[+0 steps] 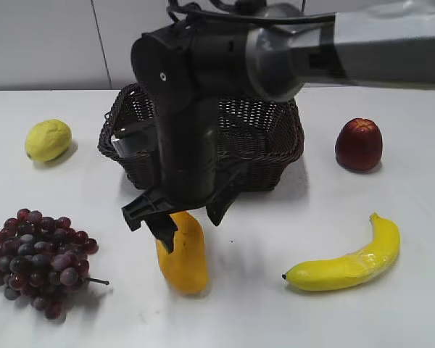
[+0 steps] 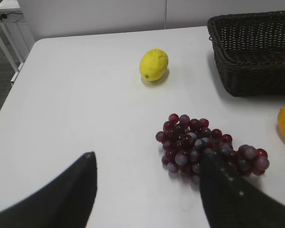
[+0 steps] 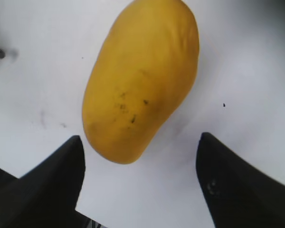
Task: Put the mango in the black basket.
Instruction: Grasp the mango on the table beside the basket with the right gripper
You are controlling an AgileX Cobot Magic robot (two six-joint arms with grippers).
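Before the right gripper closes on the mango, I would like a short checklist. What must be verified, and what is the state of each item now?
1. Right gripper open: ok, jaws spread wide.
2. Mango between the fingers: not ok in the right wrist view; only its near end reaches toward the gap.
3. Mango lying free on the table: ok, nothing touches it.
4. Black basket ready behind the mango: cannot tell, the arm hides much of it.
5. Grapes and banana clear of the grasp: ok.
6. Left gripper out of the way: ok, open near the grapes.

Round yellow-green lemon (image 1: 48,139) far left on white table (image 1: 406,312); dark red grape bunch (image 1: 38,260) nearer camera than lemon; red apple (image 1: 359,144), curved yellow banana (image 1: 348,259) far right of lemon.
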